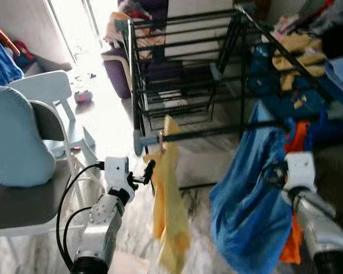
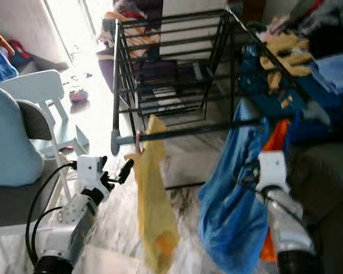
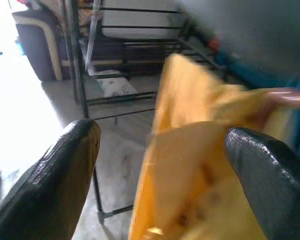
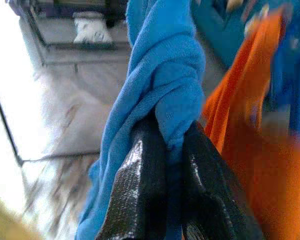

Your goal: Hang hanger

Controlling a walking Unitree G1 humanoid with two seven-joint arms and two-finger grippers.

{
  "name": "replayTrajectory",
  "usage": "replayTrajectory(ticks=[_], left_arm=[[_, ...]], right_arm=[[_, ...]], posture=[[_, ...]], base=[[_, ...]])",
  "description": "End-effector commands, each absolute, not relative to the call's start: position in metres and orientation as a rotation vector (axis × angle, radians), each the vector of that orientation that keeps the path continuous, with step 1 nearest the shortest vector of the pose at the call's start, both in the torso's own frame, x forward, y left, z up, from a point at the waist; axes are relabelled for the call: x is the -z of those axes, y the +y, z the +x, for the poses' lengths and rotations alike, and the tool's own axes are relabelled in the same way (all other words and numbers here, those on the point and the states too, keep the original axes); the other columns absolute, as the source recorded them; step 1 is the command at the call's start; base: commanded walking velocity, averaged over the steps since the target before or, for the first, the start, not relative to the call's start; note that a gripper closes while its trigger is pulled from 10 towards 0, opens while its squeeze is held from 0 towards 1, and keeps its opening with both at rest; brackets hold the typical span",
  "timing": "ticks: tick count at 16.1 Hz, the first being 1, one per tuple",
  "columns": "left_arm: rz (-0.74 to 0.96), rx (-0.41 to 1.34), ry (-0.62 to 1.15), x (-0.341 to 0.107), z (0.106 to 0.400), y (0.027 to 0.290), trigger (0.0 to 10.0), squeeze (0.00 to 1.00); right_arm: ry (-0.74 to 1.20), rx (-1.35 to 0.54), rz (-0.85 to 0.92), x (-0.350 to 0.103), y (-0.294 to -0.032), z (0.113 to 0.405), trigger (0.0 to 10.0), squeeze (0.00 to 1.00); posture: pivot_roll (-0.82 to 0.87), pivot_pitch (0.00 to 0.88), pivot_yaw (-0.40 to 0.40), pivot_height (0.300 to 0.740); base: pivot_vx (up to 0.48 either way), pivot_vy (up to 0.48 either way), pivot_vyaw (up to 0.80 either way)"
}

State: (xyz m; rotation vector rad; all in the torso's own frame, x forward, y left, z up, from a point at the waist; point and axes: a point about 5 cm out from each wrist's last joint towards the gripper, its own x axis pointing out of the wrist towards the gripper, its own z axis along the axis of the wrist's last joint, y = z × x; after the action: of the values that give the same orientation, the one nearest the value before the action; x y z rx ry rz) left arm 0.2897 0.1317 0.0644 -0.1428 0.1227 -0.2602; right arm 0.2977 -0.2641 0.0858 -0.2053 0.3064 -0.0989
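Note:
A yellow garment [image 1: 168,200] hangs on a pinkish hanger [image 1: 160,139] hooked over the front rail [image 1: 217,132] of a black drying rack. My left gripper [image 1: 148,171] is open just left of the garment's upper part; in the left wrist view its fingers [image 3: 65,165] stand wide apart with the yellow cloth [image 3: 200,165] ahead of them. My right gripper [image 4: 166,150] is shut on a twisted blue cloth [image 4: 165,75] that drapes from the same rail [image 1: 248,211]. Folds of the blue cloth partly hide that gripper's fingers in the eye views.
An orange cloth [image 1: 291,240] hangs behind the blue one. The black rack [image 1: 188,25] spreads back, with piled clothes [image 1: 308,57] beyond its right side. A grey chair with a pale blue cushion [image 1: 14,142] and a white chair [image 1: 51,91] stand at the left. Marble floor lies below.

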Motion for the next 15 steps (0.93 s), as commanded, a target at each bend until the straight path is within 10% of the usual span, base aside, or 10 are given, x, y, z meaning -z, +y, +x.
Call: replayTrajectory(ticks=[1,15], left_arm=[[-0.116,0.208,0.143,-0.061,0.288,0.145,10.0,0.00],[-0.088,0.188,0.163,-0.059,0.290,0.145,10.0,0.00]], right_arm=[[0.268,0.034,-0.271,-0.095,-0.254,0.307,10.0,0.00],[0.452,-0.058,0.127,-0.083,-0.214,0.335,10.0,0.00]], posture=[[-0.21,0.000,0.066,0.740],[-0.19,0.000,0.063,0.740]], base=[[0.000,0.000,0.00],[0.000,0.000,0.00]])
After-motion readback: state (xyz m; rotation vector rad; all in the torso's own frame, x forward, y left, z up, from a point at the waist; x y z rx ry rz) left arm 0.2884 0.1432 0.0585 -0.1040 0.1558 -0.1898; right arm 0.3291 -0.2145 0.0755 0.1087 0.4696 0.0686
